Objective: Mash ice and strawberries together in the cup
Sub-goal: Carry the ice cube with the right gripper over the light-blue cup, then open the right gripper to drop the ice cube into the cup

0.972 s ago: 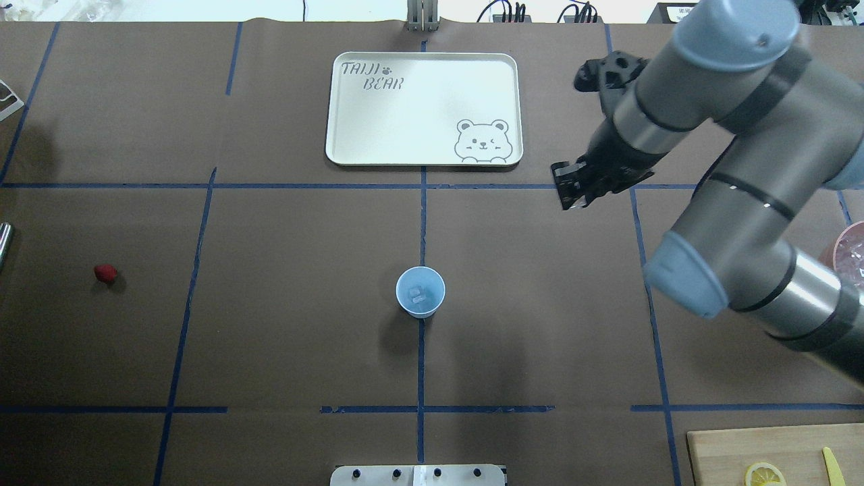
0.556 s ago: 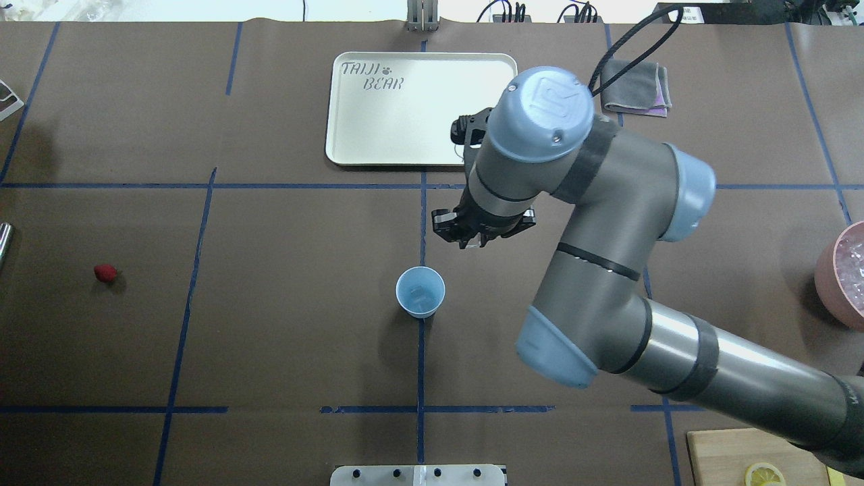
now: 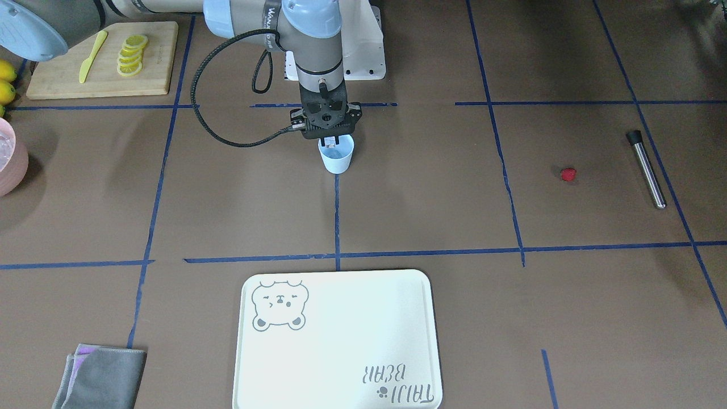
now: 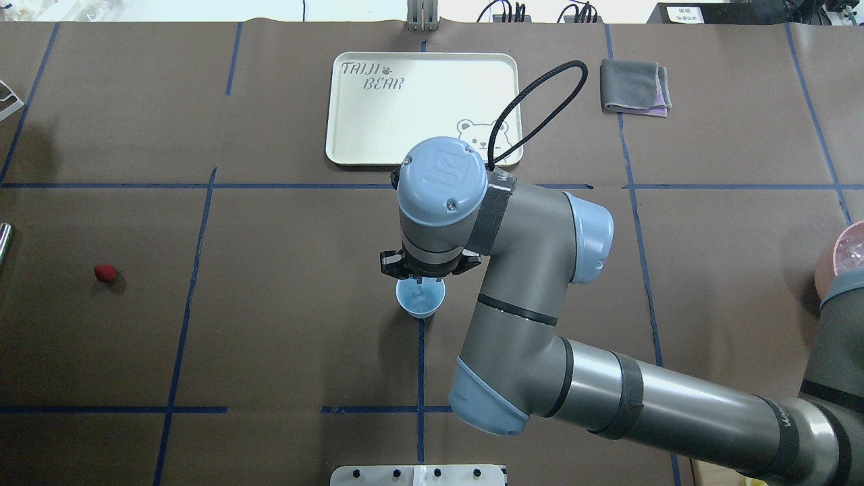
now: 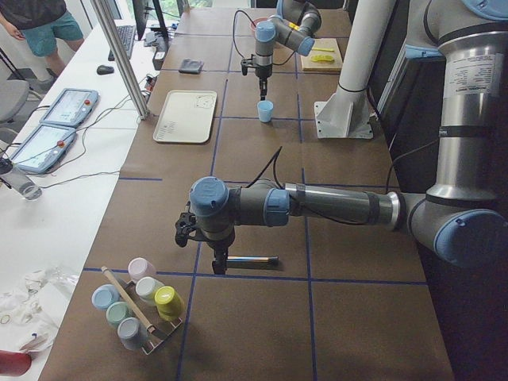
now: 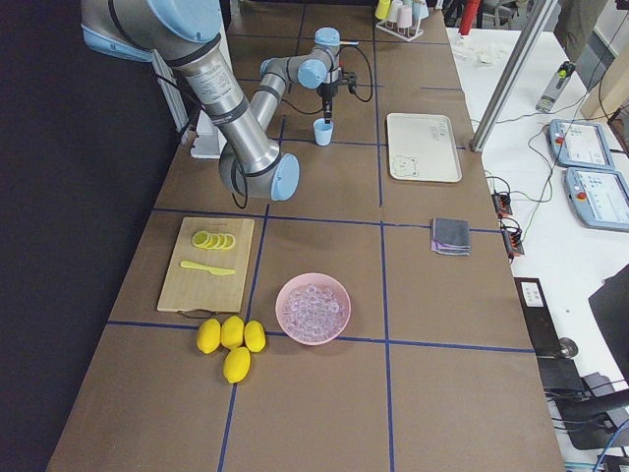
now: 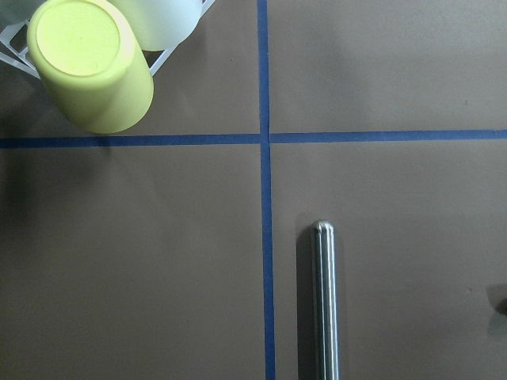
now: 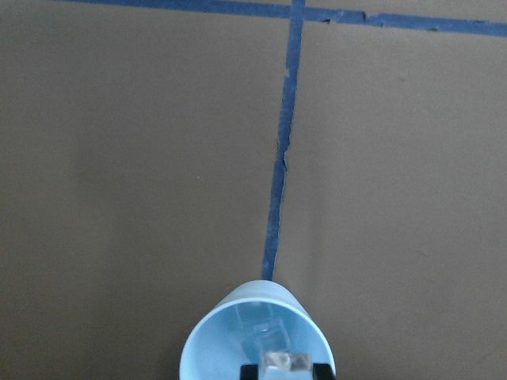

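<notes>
The light-blue cup (image 4: 422,307) stands at the table's middle, also seen in the front-facing view (image 3: 336,160) and the right wrist view (image 8: 230,344). Pale ice (image 8: 255,323) lies inside it. My right gripper (image 4: 420,285) hangs straight down over the cup's mouth, shut on a clear ice chunk (image 8: 287,361) held between its fingertips. The strawberry (image 4: 105,273) lies alone far to the left (image 3: 568,174). My left gripper (image 5: 218,260) shows only in the exterior left view, over a steel muddler (image 7: 323,301); I cannot tell if it is open or shut.
A white bear tray (image 4: 351,121) lies beyond the cup, with a grey cloth (image 4: 636,86) to its right. A pink bowl of ice (image 6: 313,308), a cutting board with lemon slices (image 6: 211,261) and lemons (image 6: 231,339) sit at the right end. A rack of cups (image 5: 139,305) stands near the left arm.
My right arm has swung in from the table's right side to the middle, and its gripper now sits over the cup's mouth. The cup and strawberry have not moved.
</notes>
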Robot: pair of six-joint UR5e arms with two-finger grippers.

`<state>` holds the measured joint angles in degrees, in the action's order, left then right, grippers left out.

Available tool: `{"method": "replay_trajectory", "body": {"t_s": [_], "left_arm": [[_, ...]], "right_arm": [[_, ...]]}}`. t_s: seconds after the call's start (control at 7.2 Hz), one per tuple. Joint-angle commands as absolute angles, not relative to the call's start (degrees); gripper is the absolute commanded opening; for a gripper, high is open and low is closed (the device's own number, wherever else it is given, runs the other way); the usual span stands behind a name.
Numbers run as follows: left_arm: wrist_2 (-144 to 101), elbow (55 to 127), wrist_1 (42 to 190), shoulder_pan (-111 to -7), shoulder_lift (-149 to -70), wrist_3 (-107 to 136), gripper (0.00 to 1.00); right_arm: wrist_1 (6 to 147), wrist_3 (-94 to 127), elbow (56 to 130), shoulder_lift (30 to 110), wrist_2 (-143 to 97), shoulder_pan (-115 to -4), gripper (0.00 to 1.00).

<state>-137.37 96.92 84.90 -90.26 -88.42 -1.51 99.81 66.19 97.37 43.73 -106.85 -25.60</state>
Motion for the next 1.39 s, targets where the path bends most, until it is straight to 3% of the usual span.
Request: {"method": "replay_trajectory", "body": {"t_s": [0.0,0.28,0.42,0.69,0.83,1.25], "left_arm": [[-137.4,96.9,84.9,-90.3,-88.4,-1.5,1.0],[-137.4,96.9,84.9,-90.3,-88.4,-1.5,1.0],[-137.4,96.9,84.9,-90.3,-88.4,-1.5,1.0],[-137.4,97.1,84.9,-90.3,-88.5,-1.5,1.0],[-137.4,97.3,84.9,-90.3,-88.5,-1.5,1.0],[-136.9,98.7,85.5,-90.3,-88.6,-1.8,1.0]], "right_arm": [[99.8,66.4,97.2,43.8,-106.1,-23.8,0.0],[99.8,66.4,97.2,43.6,-105.7,-23.9,0.06],[99.8,66.4,97.4,43.5,-105.7,-24.0,0.23],[99.8,66.4,97.6,43.5,-105.7,-24.0,0.69],[99.8,66.4,97.6,43.6,-105.6,-24.0,0.98],[100.5,67.1,99.7,43.7,-106.3,-25.9,0.99]]}}
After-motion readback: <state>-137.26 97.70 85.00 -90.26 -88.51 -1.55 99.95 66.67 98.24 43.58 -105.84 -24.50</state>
